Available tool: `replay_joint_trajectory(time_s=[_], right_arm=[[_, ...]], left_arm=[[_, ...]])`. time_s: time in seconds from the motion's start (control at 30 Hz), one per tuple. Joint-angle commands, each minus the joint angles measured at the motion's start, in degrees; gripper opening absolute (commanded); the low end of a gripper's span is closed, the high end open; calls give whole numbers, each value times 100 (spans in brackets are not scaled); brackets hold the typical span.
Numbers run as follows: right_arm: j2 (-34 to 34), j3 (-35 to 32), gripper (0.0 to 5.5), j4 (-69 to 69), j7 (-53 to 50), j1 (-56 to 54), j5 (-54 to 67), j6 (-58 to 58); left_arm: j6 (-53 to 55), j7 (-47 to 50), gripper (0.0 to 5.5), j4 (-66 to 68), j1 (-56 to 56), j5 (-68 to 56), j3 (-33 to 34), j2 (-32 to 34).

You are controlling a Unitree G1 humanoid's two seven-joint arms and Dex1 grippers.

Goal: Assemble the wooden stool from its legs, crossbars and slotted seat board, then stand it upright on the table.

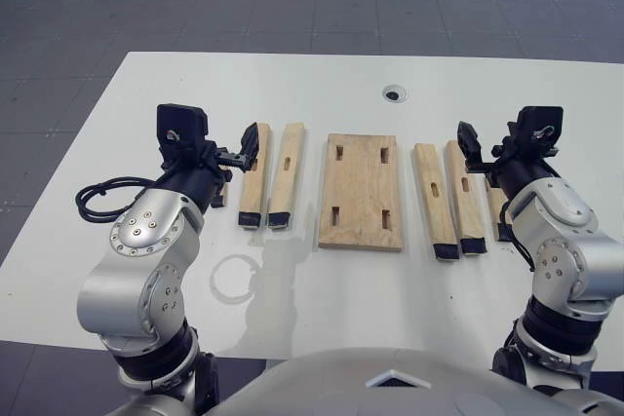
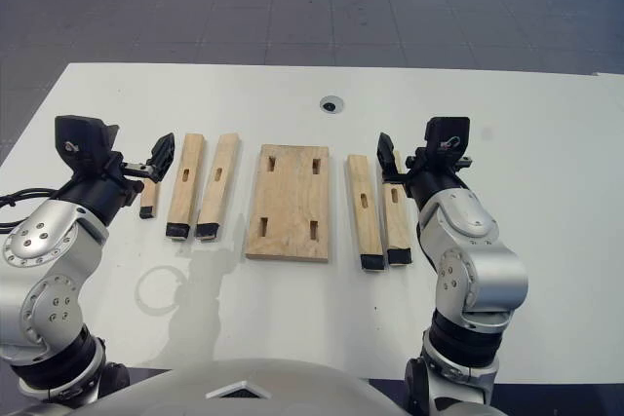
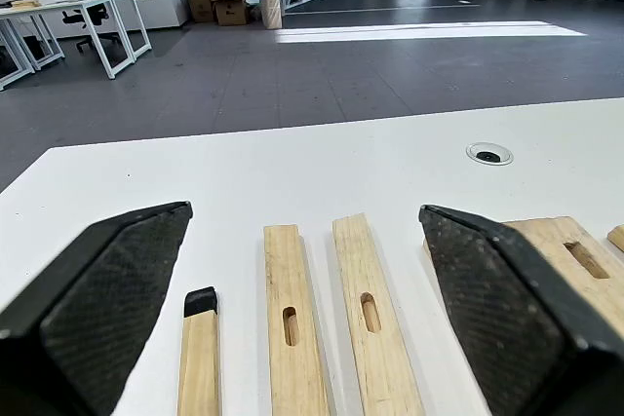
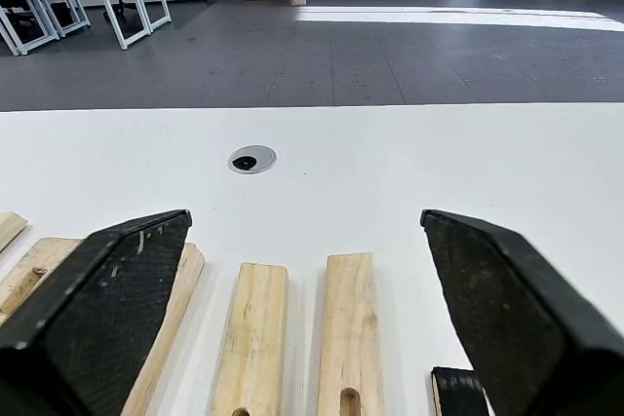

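The slotted seat board (image 1: 361,192) lies flat at the table's middle. Two slotted legs (image 1: 255,174) (image 1: 288,174) lie to its left, and two more (image 1: 434,200) (image 1: 465,197) to its right. A short crossbar (image 2: 148,198) lies outside the left legs, and another (image 1: 499,211) outside the right ones. My left gripper (image 3: 304,213) hangs open just above the left crossbar and legs, holding nothing. Over the outer right leg and crossbar (image 4: 458,387), my right gripper (image 4: 304,219) is also open and empty.
A round cable hole (image 1: 393,94) sits in the white table (image 1: 322,85) beyond the board. A black cable (image 1: 102,197) loops beside my left arm. Bare table lies beyond the parts and at the near edge.
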Motion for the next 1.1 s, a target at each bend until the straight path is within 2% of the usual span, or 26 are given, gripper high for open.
replay_joint_trajectory(time_s=[0.03, 1.1], right_arm=[[-26, 22, 436, 26, 20, -14, -38, -41], [-71, 14, 436, 37, 137, 7, -159, -52]], left_arm=[[-8, 58, 435, -1, 72, 52, -47, -25], [-33, 119, 435, 13, 100, 67, -178, -77]])
